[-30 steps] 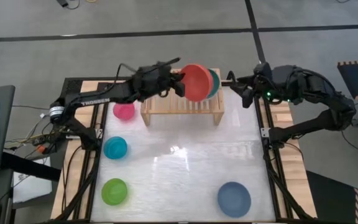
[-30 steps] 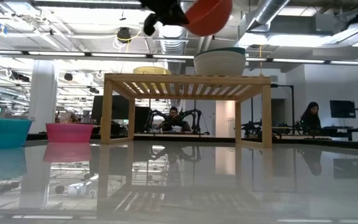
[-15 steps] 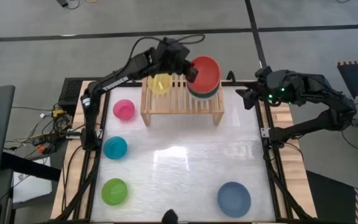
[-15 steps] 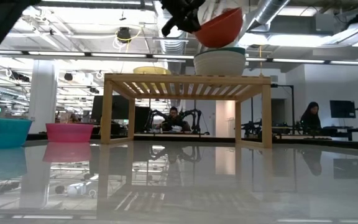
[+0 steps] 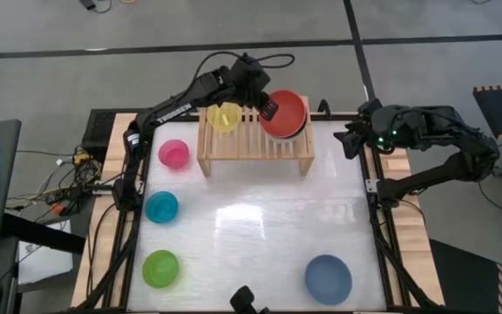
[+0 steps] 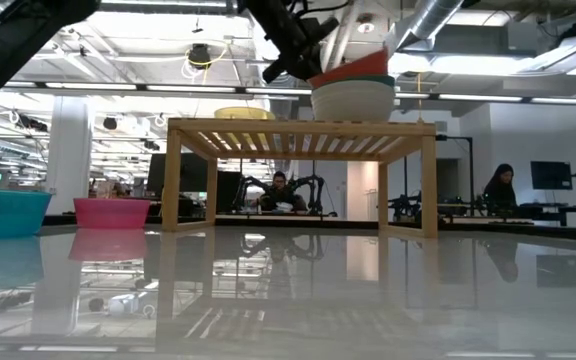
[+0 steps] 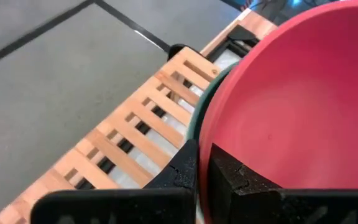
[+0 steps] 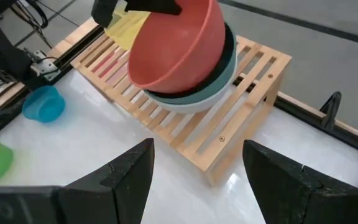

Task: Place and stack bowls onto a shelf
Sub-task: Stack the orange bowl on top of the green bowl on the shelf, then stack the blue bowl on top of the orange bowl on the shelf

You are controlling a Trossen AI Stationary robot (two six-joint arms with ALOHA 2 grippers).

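The light-wood shelf stands at the table's far edge. On it sit a yellow bowl and a stack of a cream-white bowl with a dark teal-green bowl in it. My left gripper is shut on the red bowl, which is over this stack. My right gripper is open and empty beyond the shelf's right end. Pink, cyan, lime green and blue bowls rest on their bases on the table. My left gripper pinches the red bowl's rim on the bowl's left side, one finger inside the bowl and one finger outside. The fingers come slanting down from the far left. The bowl is tilted, its bottom down in the teal-green bowl.
The table's middle and right are bare white surface. The four loose bowls lie along the left edge and at the near right. A small dark object shows at the near edge. People sit in the room behind.
My left gripper has carried the red bowl down and a little toward the table's right, from high above the shelf into the stack. The bowl has turned from tipped on its side to nearly open side up, and still tilts.
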